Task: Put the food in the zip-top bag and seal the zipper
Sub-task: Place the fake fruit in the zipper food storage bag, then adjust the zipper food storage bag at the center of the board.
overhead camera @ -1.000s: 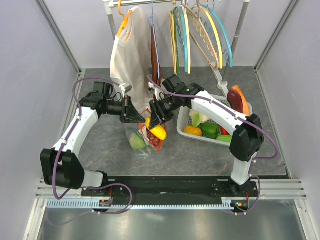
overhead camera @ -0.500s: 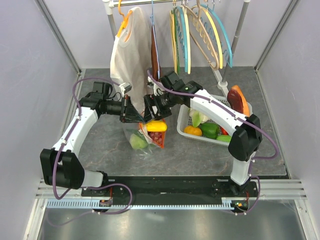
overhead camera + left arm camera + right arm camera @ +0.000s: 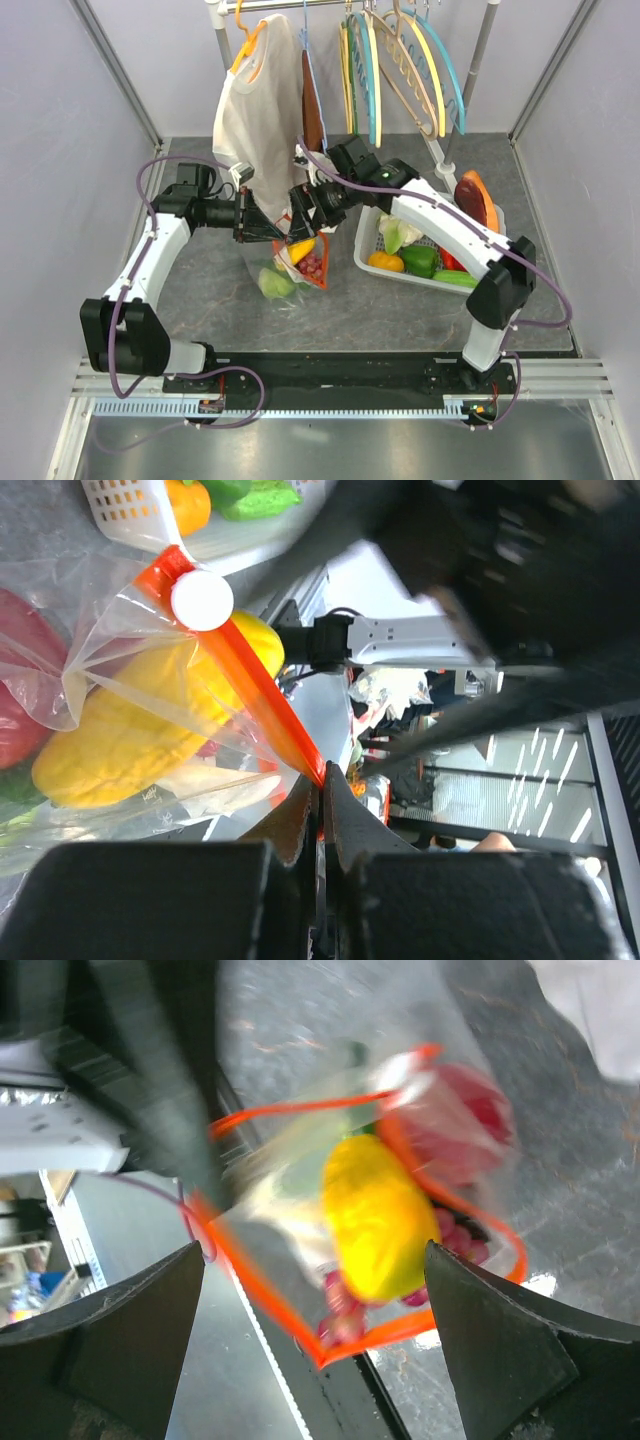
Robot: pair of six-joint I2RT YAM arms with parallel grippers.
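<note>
Limp, slippery zip-top bag (image 3: 105, 645); grip its stiffer zipper (image 3: 256, 696): left gripper (image 3: 322, 780) pinches the 9 o'clock end, right gripper (image 3: 310, 1252) gapes empty.

Pale lilac walls (image 3: 60, 150) enclose a mottled grey table (image 3: 400, 320), with a clothes rail (image 3: 478, 50) at the back.

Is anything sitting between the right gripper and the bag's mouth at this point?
Only the yellow food, lying in the zip-top bag's open mouth directly under the open right gripper. Nothing else visible stands between them; the left gripper pinches the zipper at one end, off to the side.
</note>
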